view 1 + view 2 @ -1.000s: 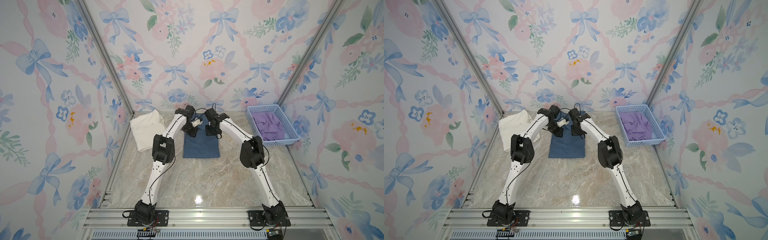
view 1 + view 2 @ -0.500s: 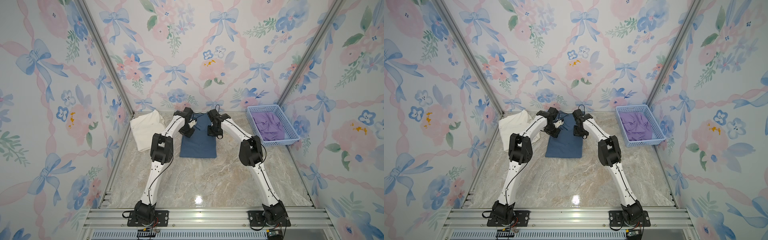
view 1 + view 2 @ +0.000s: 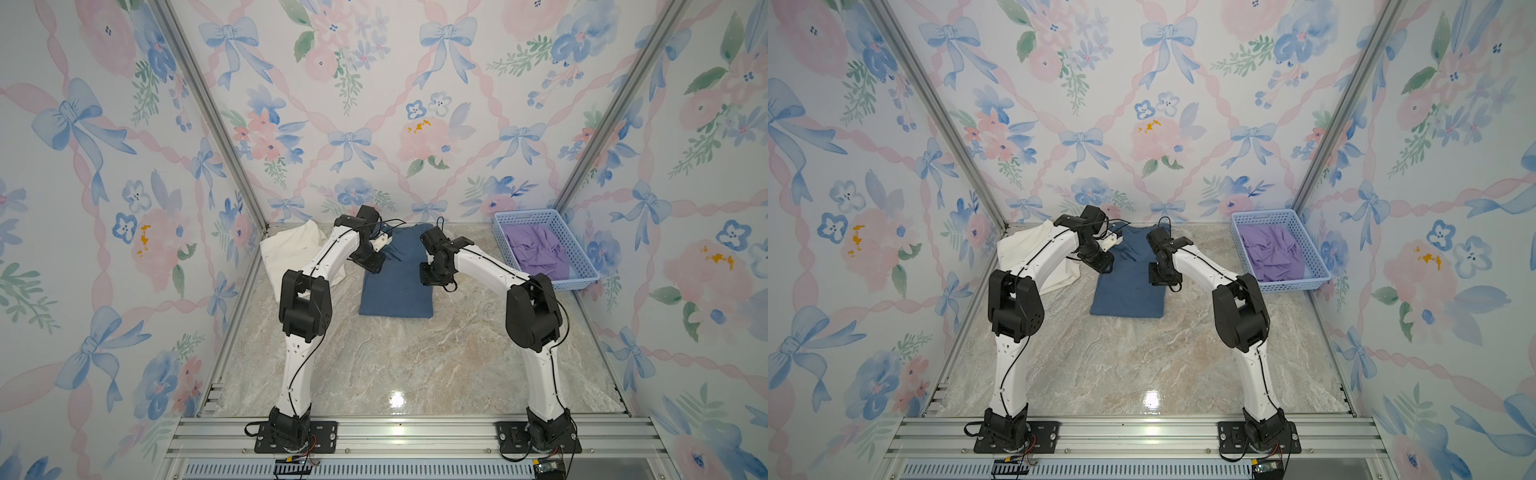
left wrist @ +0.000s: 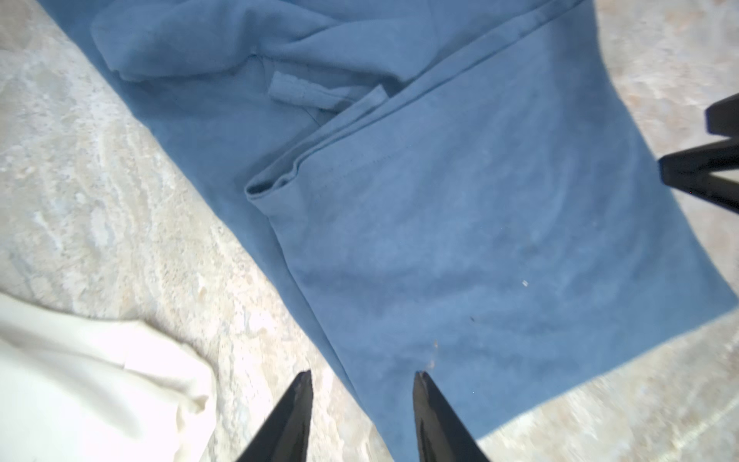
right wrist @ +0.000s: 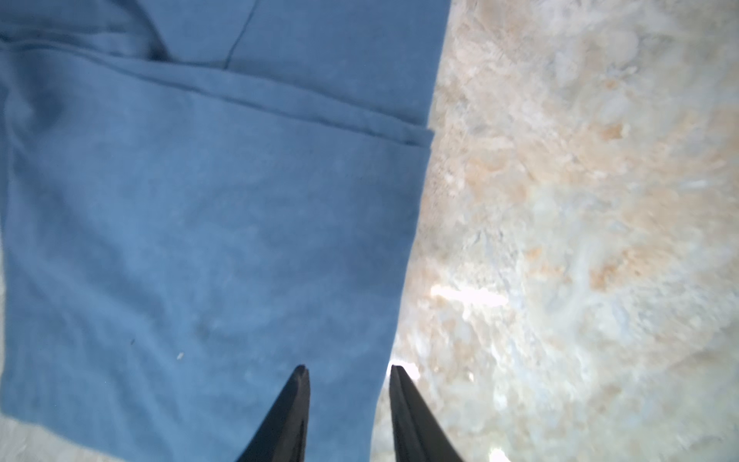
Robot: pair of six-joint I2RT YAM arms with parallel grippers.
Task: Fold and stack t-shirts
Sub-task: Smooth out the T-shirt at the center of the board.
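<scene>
The slate-blue t-shirt (image 3: 397,286) lies on the marble table (image 3: 395,357) at the middle back, its lower half folded up over itself with the hem across its middle (image 4: 400,132). My left gripper (image 3: 372,266) hovers open over the shirt's left edge; in the left wrist view the jaws (image 4: 362,374) are apart with nothing between them. My right gripper (image 3: 430,277) hovers open over the shirt's right edge (image 5: 416,224), jaws (image 5: 348,367) apart and empty. The cream-white t-shirt (image 3: 291,253) lies rumpled at the back left, also showing in the left wrist view (image 4: 80,380).
A blue plastic basket (image 3: 582,266) holding purple cloth (image 3: 540,249) stands at the back right. Flowered walls close in the table on three sides. An aluminium rail (image 3: 395,432) carries both arm bases at the front.
Both grippers have opened and let go of the blue shirt's folded-over hem, which now lies flat on the shirt. The arms have drawn slightly outward to the shirt's edges.
</scene>
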